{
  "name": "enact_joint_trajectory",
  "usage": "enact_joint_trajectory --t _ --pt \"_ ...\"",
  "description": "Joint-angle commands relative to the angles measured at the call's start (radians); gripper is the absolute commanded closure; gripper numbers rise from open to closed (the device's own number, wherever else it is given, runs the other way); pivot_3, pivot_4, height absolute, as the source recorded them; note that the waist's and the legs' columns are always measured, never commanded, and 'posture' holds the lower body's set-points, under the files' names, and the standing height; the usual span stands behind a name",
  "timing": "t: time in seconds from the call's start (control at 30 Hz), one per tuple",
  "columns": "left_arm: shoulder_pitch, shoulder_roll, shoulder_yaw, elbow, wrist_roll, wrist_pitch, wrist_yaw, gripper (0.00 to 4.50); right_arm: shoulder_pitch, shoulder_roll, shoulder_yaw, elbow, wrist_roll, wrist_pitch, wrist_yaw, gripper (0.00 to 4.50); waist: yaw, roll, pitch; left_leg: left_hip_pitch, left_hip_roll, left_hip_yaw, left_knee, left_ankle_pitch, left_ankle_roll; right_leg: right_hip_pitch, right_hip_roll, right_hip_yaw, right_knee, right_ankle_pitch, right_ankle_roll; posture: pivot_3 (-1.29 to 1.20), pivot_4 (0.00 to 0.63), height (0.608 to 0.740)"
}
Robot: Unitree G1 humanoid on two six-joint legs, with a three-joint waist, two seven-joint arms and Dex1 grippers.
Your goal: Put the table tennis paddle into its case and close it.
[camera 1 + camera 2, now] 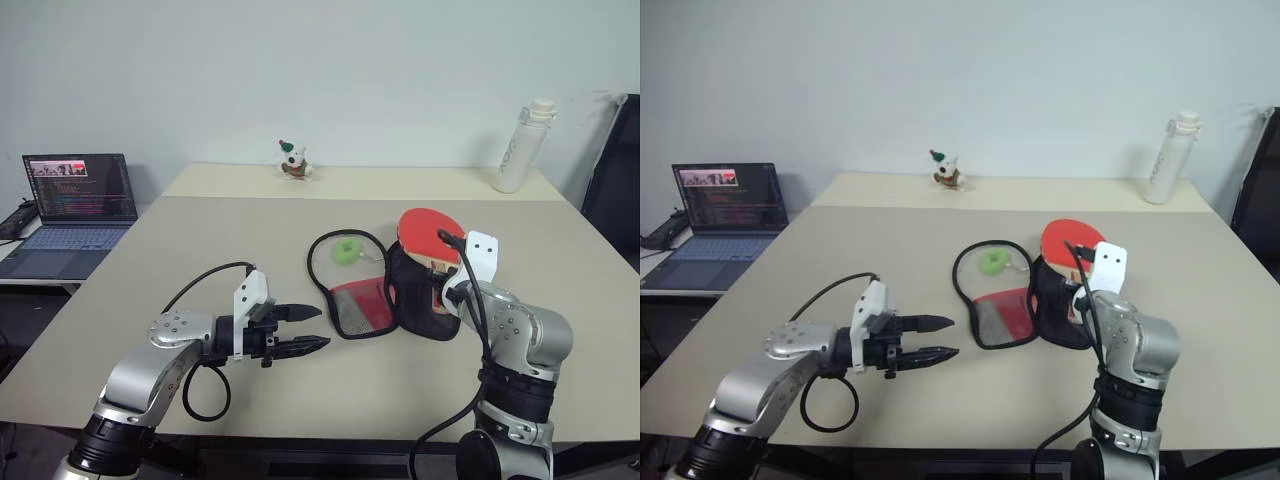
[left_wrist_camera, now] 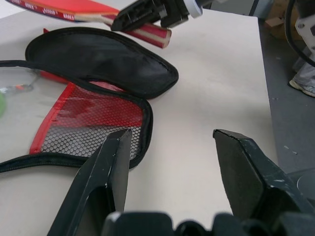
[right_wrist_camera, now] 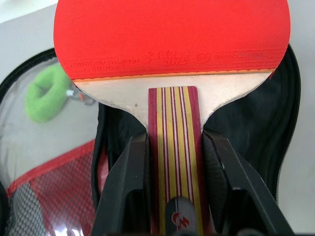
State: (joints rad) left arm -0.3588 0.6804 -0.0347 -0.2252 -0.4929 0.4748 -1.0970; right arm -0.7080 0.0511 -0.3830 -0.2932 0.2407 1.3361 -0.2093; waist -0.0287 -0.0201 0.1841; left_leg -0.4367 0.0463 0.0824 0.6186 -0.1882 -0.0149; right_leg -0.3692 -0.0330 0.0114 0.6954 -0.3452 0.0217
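Red rubber face on the table tennis paddle (image 3: pixel 170 37), pale wood below, handle striped red and yellow. Black outer face on the case (image 2: pixel 101 61), red lining with black mesh, green charm (image 1: pixel 348 251). Beige bench (image 1: pixel 230 240).

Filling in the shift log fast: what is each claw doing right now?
Left claw: open, empty.
Right claw: shut on the striped wooden handle of the red-faced table tennis paddle.
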Motion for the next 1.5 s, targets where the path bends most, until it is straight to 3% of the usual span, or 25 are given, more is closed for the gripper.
enact_joint_trajectory --t 0.03,0.33,1.23,1.5 --pt "-0.012 0.005 0.02 -0.038 -0.02 0.006 0.009 1.62 0.012 0.01 0.035 0.004 -0.025 -0.092 -0.009 3.43 -0.003 0.0 0.0 0.0 0.0 0.001 0.0 0.0 0.0 -0.001 0.001 0.002 0.001 0.0 0.0 0.0 0.15 0.74" --pt "-0.017 0.008 0.023 -0.048 -0.023 0.023 0.024 1.62 0.074 0.035 0.107 0.112 -0.077 -0.244 -0.015 3.43 -0.01 0.0 0.0 0.0 0.001 0.002 0.0 0.0 0.0 -0.003 0.003 0.004 0.002 0.0 0.0 0.0 0.15 0.74" --pt "-0.013 0.003 0.017 -0.058 -0.024 0.03 0.05 1.62 0.128 0.054 0.163 0.12 -0.097 -0.248 -0.008 3.43 -0.016 -0.001 0.0 0.0 0.002 0.002 0.0 0.0 0.0 -0.003 0.003 0.005 0.002 0.0 0.0 0.0 0.15 0.74" --pt "-0.01 0.0 0.014 -0.049 -0.018 0.024 0.052 1.62 0.13 0.054 0.199 0.085 -0.098 -0.252 0.01 0.75 -0.016 -0.001 -0.001 0.0 0.002 0.002 0.0 0.0 0.0 -0.003 0.003 0.004 0.002 0.0 0.0 0.0 0.15 0.74"
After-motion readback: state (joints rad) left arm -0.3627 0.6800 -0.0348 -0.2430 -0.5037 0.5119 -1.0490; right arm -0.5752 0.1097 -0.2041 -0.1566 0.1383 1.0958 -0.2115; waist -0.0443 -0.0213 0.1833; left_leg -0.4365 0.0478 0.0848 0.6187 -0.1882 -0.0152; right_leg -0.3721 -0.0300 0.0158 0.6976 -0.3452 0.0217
